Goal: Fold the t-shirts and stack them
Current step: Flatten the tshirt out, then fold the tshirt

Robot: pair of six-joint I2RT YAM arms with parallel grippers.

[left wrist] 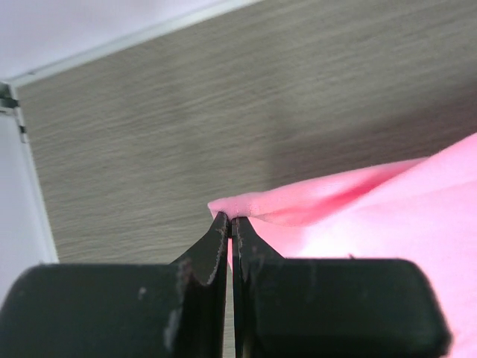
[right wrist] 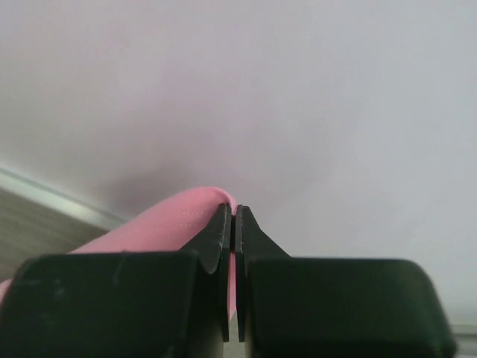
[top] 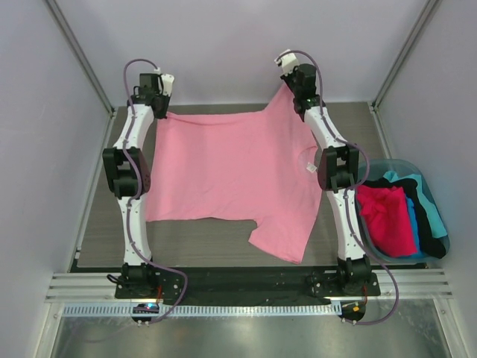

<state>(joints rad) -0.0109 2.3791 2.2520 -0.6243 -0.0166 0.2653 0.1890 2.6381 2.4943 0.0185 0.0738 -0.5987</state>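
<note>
Grey wood-grain table fills the floor of a white-walled enclosure, with both arms reaching from its near edge towards the far side.

Spread across most of that surface, between the two arms, is the light pink t-shirt. It lies mostly flat. Its far edge runs from one gripper to the other, and one sleeve points towards the near edge on the right.

At the right edge of the table sits a light-blue plastic tub. It holds a crumpled hot pink shirt, with a black shirt and a teal shirt beside it.

The left gripper is at the far left corner of the light pink t-shirt, low over the table. Its black fingers are pressed together, with a thin fold of the pink hem pinched between the tips. The rest of the cloth trails away to the right of them.

The right gripper is at the far right corner and sits higher than the left one. Its fingers are likewise squeezed together on a sliver of pink fabric. The cloth rises to them in a peak from the table, and the white wall shows behind.

A small white neck tag sits on the light pink t-shirt just beside the right arm, well below the gripped corner.
</note>
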